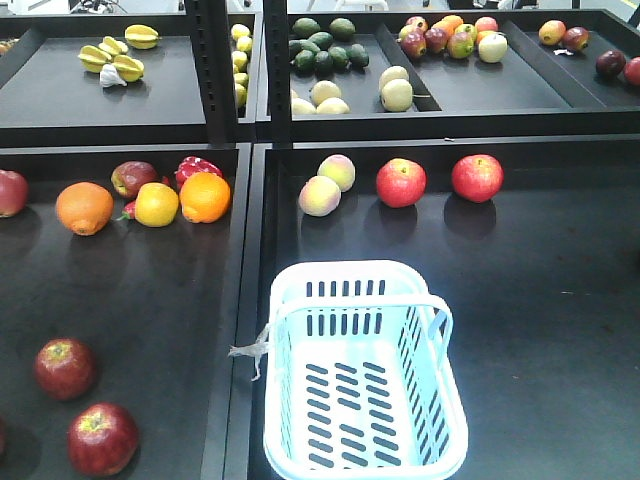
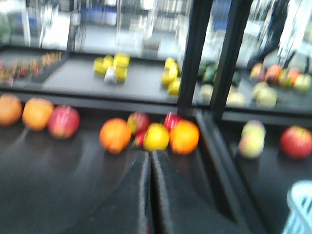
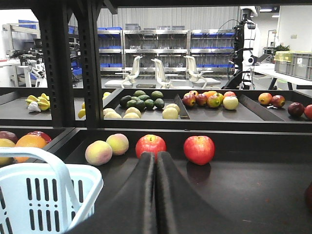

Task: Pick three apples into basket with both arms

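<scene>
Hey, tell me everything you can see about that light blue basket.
The basket looks like pale blue-white plastic. It is rectangular with rounded corners, a thick rim and rows of slots in its walls and floor. A handle arches across it near the far end, and a small whitish scrap hangs off its left rim. It stands upright and empty on the dark shelf surface, just right of the divider. Only the shelf touches it.

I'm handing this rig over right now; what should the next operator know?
Left gripper: jaws shut, empty.
Right gripper: jaws shut, empty.
Basket sits empty in the right tray.
Dark-red apple and a second apple lie at the left tray front; a brighter red apple and its neighbour sit behind the basket.
Done: nothing yet.
To do: three apples into the basket.
</scene>
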{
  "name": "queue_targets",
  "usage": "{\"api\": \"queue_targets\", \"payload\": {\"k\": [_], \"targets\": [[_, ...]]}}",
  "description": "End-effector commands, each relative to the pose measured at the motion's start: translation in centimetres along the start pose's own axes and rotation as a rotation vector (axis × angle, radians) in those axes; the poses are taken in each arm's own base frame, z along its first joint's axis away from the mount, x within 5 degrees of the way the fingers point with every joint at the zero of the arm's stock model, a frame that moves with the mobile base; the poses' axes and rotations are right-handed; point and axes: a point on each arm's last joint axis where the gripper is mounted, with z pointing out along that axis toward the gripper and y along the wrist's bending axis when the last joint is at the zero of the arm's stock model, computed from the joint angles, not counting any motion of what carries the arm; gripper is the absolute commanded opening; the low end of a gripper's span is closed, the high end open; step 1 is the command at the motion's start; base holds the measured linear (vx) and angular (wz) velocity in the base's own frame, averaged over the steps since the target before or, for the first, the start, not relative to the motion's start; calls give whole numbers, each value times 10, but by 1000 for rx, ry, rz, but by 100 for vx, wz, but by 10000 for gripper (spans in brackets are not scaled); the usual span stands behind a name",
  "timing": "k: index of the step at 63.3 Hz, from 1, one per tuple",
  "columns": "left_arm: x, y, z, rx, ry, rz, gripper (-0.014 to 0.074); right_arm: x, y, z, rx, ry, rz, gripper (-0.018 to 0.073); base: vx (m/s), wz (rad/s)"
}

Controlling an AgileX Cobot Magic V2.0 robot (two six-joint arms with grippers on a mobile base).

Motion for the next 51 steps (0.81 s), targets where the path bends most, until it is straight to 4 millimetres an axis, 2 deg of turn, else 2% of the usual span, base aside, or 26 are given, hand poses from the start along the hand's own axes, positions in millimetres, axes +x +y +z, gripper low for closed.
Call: {"api": "queue_targets", "payload": {"k": [1,7,15,27,34,44,51], "targets": [[-33,-5,6,-8,100,47,-6,-3,0,-1,-1,-70,-14,-9,0,0],[-54,-9,14,3,217,133,-6,-3,0,-1,-1,-70,-14,-9,0,0],[-65,-15,24,50,300,207,-6,-3,0,-1,-1,-70,-14,-9,0,0],[-65,-19,37,95,334,236,-3,-3,0,-1,-1,-70,-14,-9,0,0],[-64,-18,37,93,337,238,36,-3,0,-1,-1,-70,-14,-9,0,0],[-64,-18,37,93,338,238,221,-3,0,-1,-1,-70,-14,-9,0,0],[-63,-18,37,95,356,238,429,-3,0,-1,-1,-70,-14,-9,0,0]]}}
